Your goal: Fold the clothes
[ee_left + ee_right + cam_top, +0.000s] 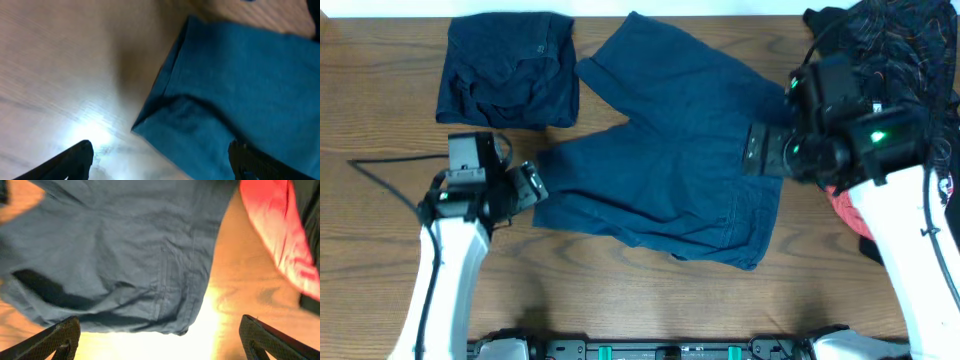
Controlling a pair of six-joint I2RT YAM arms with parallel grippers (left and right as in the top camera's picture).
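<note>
Mid-table: navy shorts [660, 160] spread open, not yet folded. Far left: second pair [508, 70] already bundled, so one done. At near-left leg hem, left gripper [532, 187]; at waistband side, right gripper [755, 150]. Both released, grasping nothing. Far right: unsorted pile [900, 50].

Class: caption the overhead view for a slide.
Left claw and right claw poised at opposite edges of spread navy shorts; a folded pair lies upper left.
</note>
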